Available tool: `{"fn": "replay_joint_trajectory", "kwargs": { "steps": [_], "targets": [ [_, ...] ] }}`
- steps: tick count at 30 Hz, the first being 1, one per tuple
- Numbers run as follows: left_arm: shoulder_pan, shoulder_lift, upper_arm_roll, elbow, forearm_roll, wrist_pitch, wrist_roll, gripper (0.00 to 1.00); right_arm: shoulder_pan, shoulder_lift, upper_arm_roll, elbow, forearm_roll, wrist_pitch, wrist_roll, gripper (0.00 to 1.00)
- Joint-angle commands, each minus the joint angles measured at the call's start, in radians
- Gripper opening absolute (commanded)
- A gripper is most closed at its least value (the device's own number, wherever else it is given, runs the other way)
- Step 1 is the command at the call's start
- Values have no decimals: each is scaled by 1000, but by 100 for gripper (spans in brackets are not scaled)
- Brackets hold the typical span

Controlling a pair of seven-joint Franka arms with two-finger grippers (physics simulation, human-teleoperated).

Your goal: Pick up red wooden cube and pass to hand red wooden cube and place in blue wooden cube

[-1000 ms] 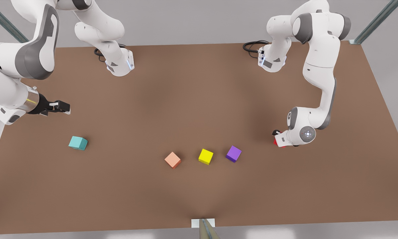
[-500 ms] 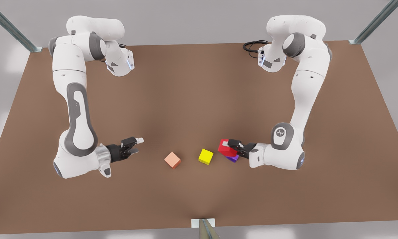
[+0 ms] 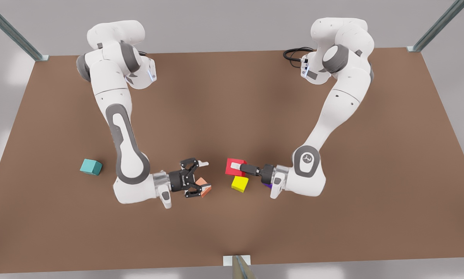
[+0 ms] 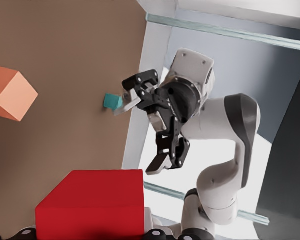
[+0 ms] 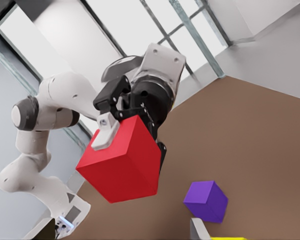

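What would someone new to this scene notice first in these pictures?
The red wooden cube, held off the table in the left end effector near the middle of the front view, draws the eye first. Facing it across a small gap is the right end effector, open, by the salmon cube. The blue wooden cube sits alone far at the front view's left.

The front view looks down steeply on the whole table (image 3: 232, 97). Each of the 2 wrist views faces the opposite arm, sharing the red wooden cube (image 4: 92, 205).
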Motion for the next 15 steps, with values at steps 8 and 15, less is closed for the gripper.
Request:
{"fn": "replay_joint_trajectory", "kwargs": {
  "steps": [8,15],
  "targets": [
    [-1,-5,-1,0,-4,-5,3,66,40,-46,1,-71,50,122,-689,100],
    [-15,4,-1,0,-5,23,0,66,99,-126,1,-179,121,231,-716,100]
  ]
}}
